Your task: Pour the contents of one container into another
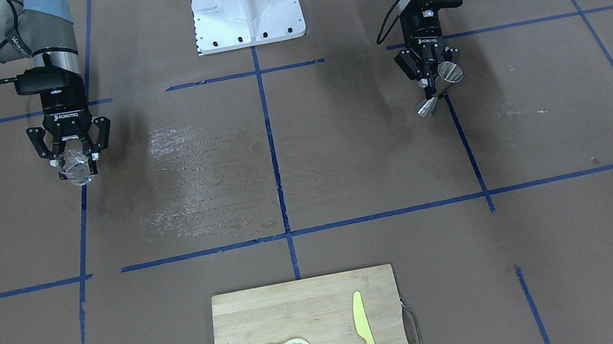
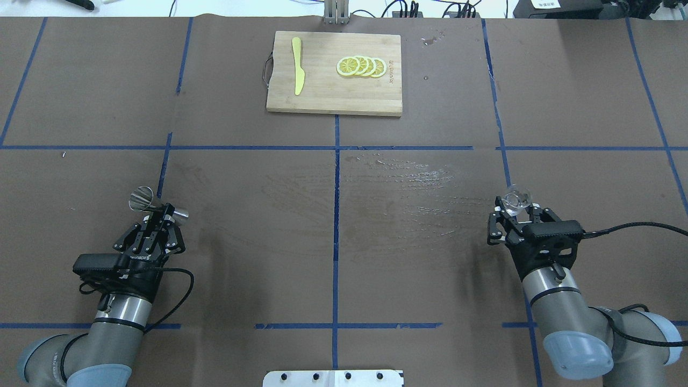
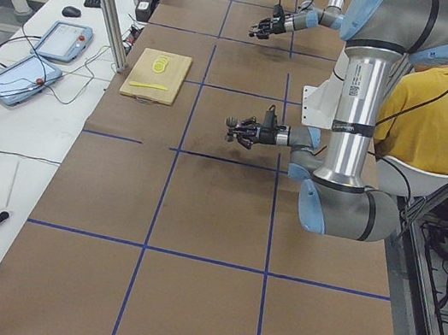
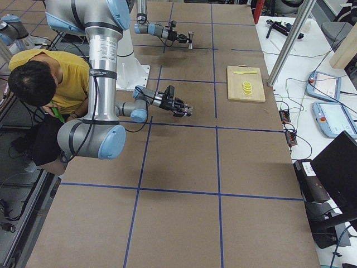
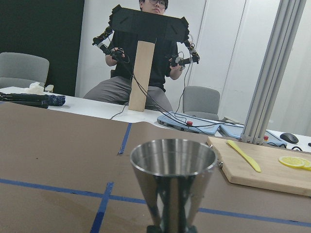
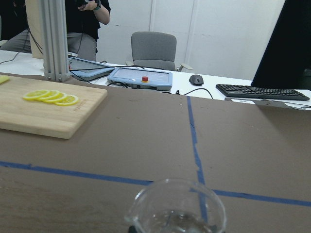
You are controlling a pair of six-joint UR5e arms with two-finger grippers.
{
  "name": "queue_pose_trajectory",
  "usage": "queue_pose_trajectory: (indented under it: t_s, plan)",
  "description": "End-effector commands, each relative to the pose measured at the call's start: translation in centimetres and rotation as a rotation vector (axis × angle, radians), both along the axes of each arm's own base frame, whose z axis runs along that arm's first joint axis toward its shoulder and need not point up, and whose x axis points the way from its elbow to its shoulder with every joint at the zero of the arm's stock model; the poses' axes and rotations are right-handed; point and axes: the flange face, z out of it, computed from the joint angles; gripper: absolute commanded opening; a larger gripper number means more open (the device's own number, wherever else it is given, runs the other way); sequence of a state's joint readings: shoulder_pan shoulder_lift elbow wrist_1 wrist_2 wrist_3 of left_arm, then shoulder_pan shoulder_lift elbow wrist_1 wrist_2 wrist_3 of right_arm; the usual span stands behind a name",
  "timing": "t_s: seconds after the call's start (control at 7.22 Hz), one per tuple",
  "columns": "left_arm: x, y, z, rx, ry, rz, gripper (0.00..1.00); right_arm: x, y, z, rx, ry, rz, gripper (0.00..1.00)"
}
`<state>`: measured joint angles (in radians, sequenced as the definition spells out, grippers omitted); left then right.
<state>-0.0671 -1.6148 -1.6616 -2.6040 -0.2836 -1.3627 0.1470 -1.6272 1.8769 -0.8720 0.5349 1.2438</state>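
Note:
My right gripper (image 2: 517, 210) is shut on the small clear glass cup (image 2: 517, 199) and holds it above the brown table. The cup (image 1: 75, 166) and that gripper (image 1: 75, 161) are at the left of the front-facing view. In the right wrist view the cup's rim (image 6: 177, 206) is at the bottom edge. My left gripper (image 2: 161, 213) is shut on the waist of the steel jigger (image 2: 144, 199), which has its wide cone on top. The jigger (image 5: 172, 177) fills the lower middle of the left wrist view. It (image 1: 442, 85) hangs in the left gripper (image 1: 434, 87) at the right of the front-facing view. Both arms are far apart.
A wooden cutting board (image 2: 322, 94) with lemon slices (image 2: 361, 66) and a yellow knife (image 2: 298, 73) lies at the far middle. A pale wet smear (image 2: 408, 183) marks the table centre. The white robot base (image 1: 245, 3) stands between the arms. A seated person (image 3: 441, 119) is behind the robot.

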Motion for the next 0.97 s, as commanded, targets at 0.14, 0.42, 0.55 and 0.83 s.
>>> queue_pose_trajectory:
  t_s: [0.14,0.42,0.55,0.83]
  plan:
    - [-0.9,0.2,-2.1,0.056,-0.025,0.027,0.00,-4.8,-0.8,-10.4,0.083,-0.019,-0.081,0.14]
    - [0.1,0.4,-2.6,0.079,-0.117,0.044,0.00,-8.6,-1.1,-18.3,0.083,0.010,-0.126,0.16]
    - [1.3,0.4,-4.8,0.104,-0.168,0.052,0.00,-10.4,-1.1,-23.3,0.072,0.030,-0.144,0.17]
    - [5.3,0.9,-7.1,0.117,-0.179,0.070,0.00,-12.2,-0.5,-28.0,0.058,0.073,-0.197,0.17]
